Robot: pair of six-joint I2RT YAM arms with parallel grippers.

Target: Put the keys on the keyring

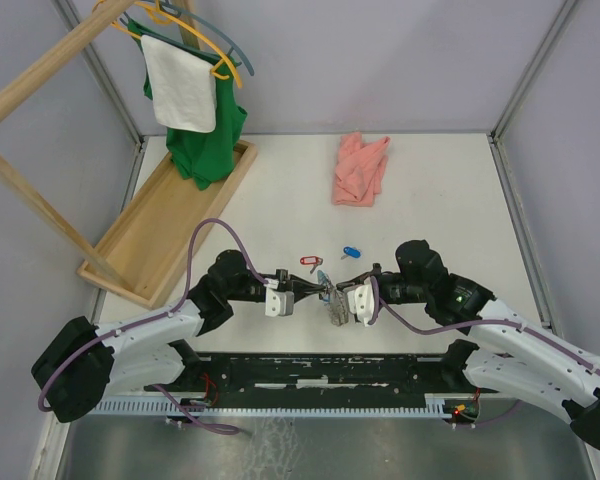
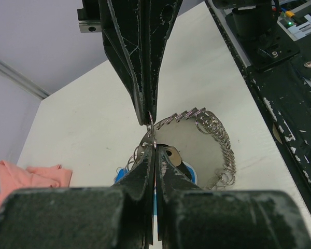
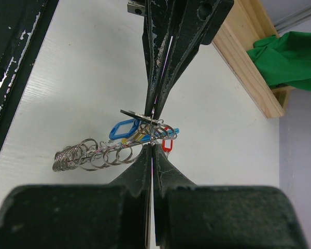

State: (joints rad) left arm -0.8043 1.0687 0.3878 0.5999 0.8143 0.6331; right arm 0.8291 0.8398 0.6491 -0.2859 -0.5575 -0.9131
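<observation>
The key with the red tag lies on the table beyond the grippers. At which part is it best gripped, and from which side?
Grip the red tag, coming straight down, fingers across its narrow width. It lies flat, long axis left to right, and looks bulkier than the thin key. The left gripper and right gripper are both shut on the keyring.

a lab test cell — grey panel walls (image 1: 380, 60), white table (image 1: 280, 210), bolted arm rail (image 1: 320, 375).

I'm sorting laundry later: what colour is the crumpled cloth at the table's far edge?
The crumpled cloth is salmon pink; the top external view shows it best.
</observation>
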